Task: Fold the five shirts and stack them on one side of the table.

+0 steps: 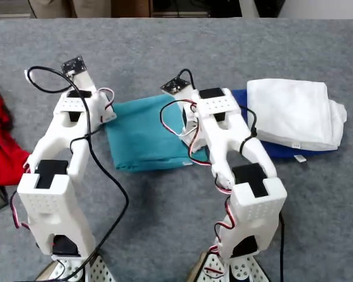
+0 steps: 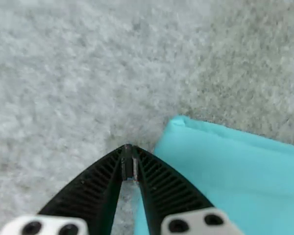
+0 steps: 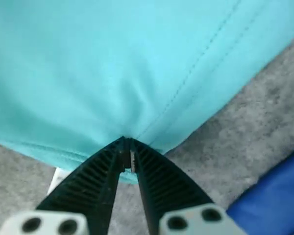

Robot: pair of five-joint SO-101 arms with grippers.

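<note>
Near the middle of the table, between your two arms, the teal shirt lies folded flat. The left gripper has its claw closed tip to tip on nothing, over bare table just beside a corner of the shirt on the side toward the table's left edge. The right gripper has its claw closed on the teal fabric near the shirt's rim, with creases running to the tips. Toward the right edge, a folded white shirt rests on a blue shirt. A red shirt lies bunched at the left edge.
</note>
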